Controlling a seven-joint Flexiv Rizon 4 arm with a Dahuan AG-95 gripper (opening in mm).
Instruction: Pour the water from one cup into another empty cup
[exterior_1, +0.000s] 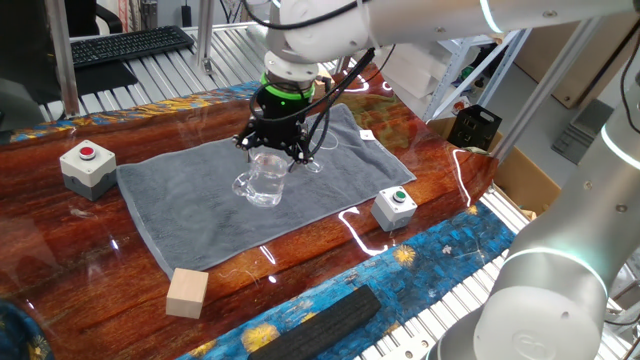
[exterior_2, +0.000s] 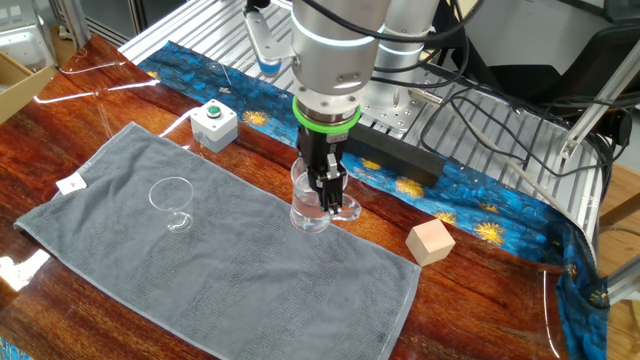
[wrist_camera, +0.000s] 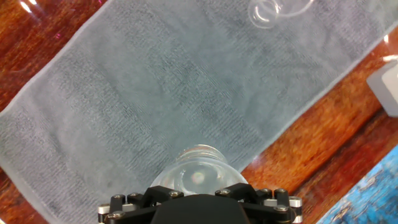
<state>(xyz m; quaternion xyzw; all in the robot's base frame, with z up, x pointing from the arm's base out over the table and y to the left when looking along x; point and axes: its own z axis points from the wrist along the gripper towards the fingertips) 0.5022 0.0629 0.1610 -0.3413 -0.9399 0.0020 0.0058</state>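
- hand (exterior_2: 329, 190) is down over the mug (exterior_2: 316, 205), fingers (exterior_2: 331, 180) at the rim; looks held around the glass body, one finger outside on each side.
- hand view: mug sits right under the hand (wrist_camera: 199, 200), base showing as a bright round patch (wrist_camera: 198, 177); water not clearly seen, only a faint shimmer.
- mug (exterior_1: 264, 178) is upright above the grey towel (exterior_1: 190, 205), not tilted, and seems already lifted.
- small glass (exterior_2: 172, 198), no handle, stands on the same towel well apart from the mug, near the towel's far end; in the hand view it's at the top edge (wrist_camera: 280, 7). looks empty.
- judged step: carry phase, i.e. mug already picked up and held in the air; pour not begun.
- next move calls for: keeping the grip, holding the mug level, carry across the towel to the small glass, then a slow tilt w/ the lip over that narrow rim.
- off the towel on the worktop (exterior_1: 60, 280): two button boxes (exterior_1: 88, 166) (exterior_1: 394, 207), a wood block (exterior_1: 187, 292); none in the likely path.
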